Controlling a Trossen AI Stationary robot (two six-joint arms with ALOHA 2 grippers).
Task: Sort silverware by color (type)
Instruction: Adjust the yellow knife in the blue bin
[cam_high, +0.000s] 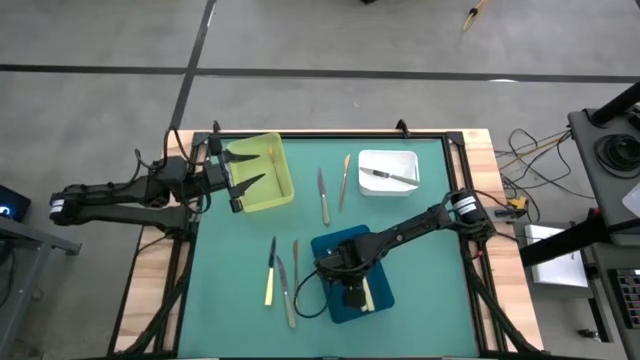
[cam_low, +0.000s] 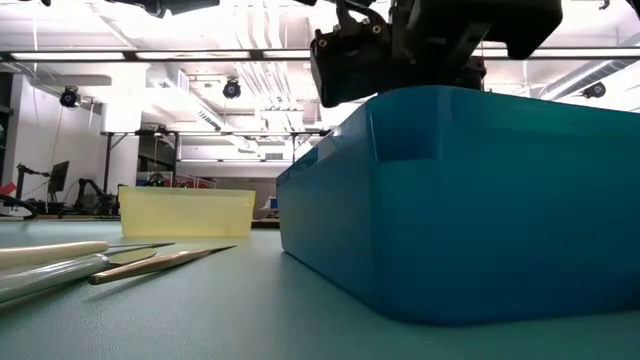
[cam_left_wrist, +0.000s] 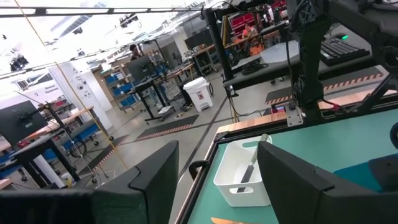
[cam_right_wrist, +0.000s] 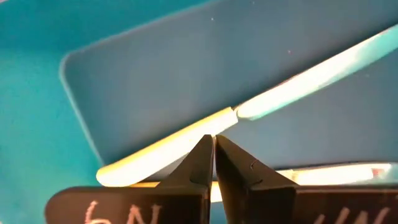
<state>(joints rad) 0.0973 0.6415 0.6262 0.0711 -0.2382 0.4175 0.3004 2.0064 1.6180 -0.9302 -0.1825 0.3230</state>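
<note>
My right gripper (cam_right_wrist: 213, 144) is shut and points down into the blue tray (cam_high: 335, 248). Its tips are right over a cream-handled knife (cam_right_wrist: 186, 140) that lies flat on the tray floor. A second cream-handled knife (cam_right_wrist: 336, 174) lies beside it. My left gripper (cam_high: 238, 176) is open and empty above the yellow tray (cam_high: 262, 172); it also shows in the left wrist view (cam_left_wrist: 217, 186). The white tray (cam_high: 388, 170) holds a silver knife (cam_left_wrist: 250, 167). On the mat lie a silver knife (cam_high: 323, 195), a copper one (cam_high: 344, 180) and a few more utensils (cam_high: 283, 275). My right gripper's shut fingertips (cam_right_wrist: 205, 149) come from above at the knife's cream handle (cam_right_wrist: 214, 121), near where it meets the blade. I cannot tell whether they touch it. The knife lies flat on the blue tray's floor.
The low view shows the blue tray's wall (cam_low: 470, 200) close up, the yellow tray (cam_low: 185, 212) farther back and utensils (cam_low: 90, 262) on the mat at the left. The green mat has bare room along its near edge (cam_high: 420, 320). Cables lie off the table's right side.
</note>
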